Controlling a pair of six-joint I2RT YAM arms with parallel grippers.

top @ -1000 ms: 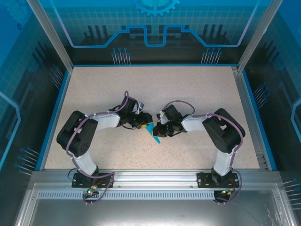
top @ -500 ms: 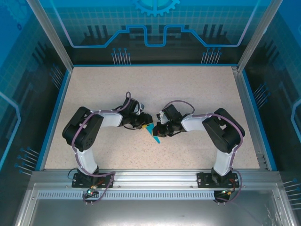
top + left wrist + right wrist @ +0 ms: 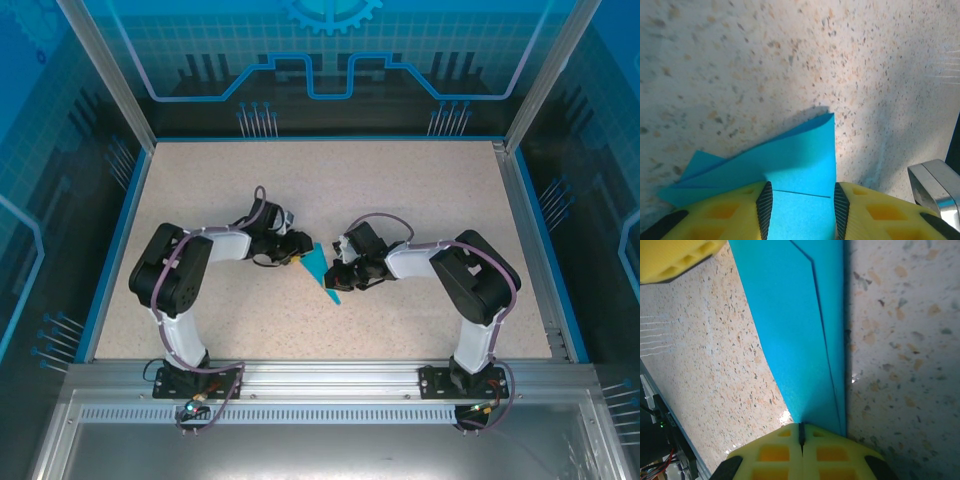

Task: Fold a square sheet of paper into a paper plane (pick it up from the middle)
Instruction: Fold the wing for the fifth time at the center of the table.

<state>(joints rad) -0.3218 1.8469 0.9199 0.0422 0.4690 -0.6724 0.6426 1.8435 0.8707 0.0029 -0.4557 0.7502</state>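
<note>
The cyan sheet of paper (image 3: 320,270) lies folded into a narrow pointed dart on the speckled table, between my two grippers. Its sharp tip points toward the near right. My left gripper (image 3: 296,258) sits at the wide end, open. In the left wrist view its yellow fingers (image 3: 735,212) straddle the paper (image 3: 800,155), with a crease line running between the pads of the left gripper (image 3: 800,200). My right gripper (image 3: 340,278) is shut, and its joined tips (image 3: 801,432) rest on the narrow end of the paper (image 3: 800,340). The paper runs under them.
A metal rail (image 3: 320,380) with both arm bases runs along the near edge. Blue-framed glass walls (image 3: 130,190) enclose the table (image 3: 420,190) on the other three sides. The tip of a left finger (image 3: 675,260) shows at the upper left of the right wrist view.
My left gripper has slid left and a little away along the paper, baring more of the wide end. The right gripper and the paper's tip have stayed put.
</note>
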